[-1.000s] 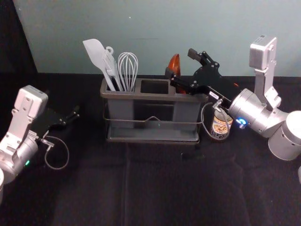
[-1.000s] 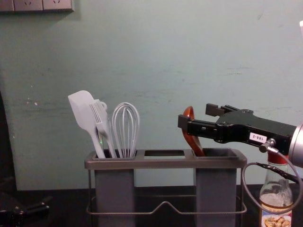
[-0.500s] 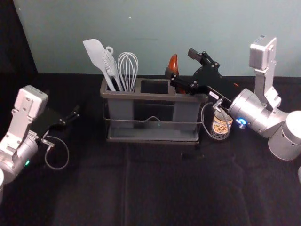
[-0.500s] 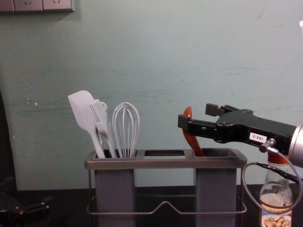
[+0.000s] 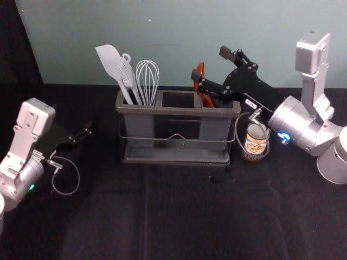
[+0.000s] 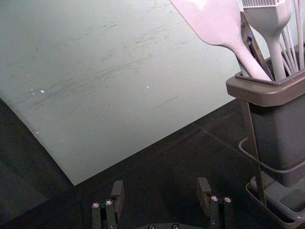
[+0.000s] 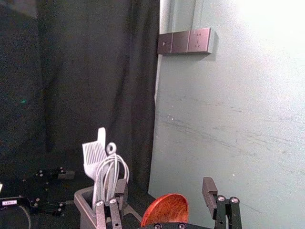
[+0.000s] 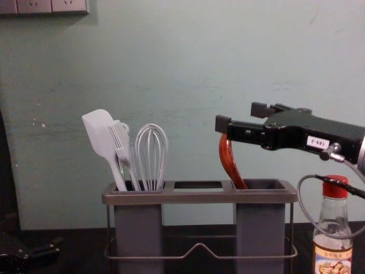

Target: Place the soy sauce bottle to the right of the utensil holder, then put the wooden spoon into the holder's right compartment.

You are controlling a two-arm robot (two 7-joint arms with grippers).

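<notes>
In head view, see black left gripper (image 5: 85, 131) parked leftward, black right gripper (image 5: 210, 64) raised slightly since earlier; in both wrist views, see jaws spread. In chest view, find red-brown wooden spoon (image 8: 229, 162) in right compartment of grey plastic holder (image 8: 199, 196), open jaws at spoon's top, narrow gap before red-capped glass bottle (image 8: 333, 218)

Scuffed grey-green wall (image 5: 184, 32) at twelve o'clock, sockets (image 8: 34, 6) near eleven, probably a dark curtain (image 5: 15, 49) at ten, creased black cloth (image 5: 184, 216) at six.
</notes>
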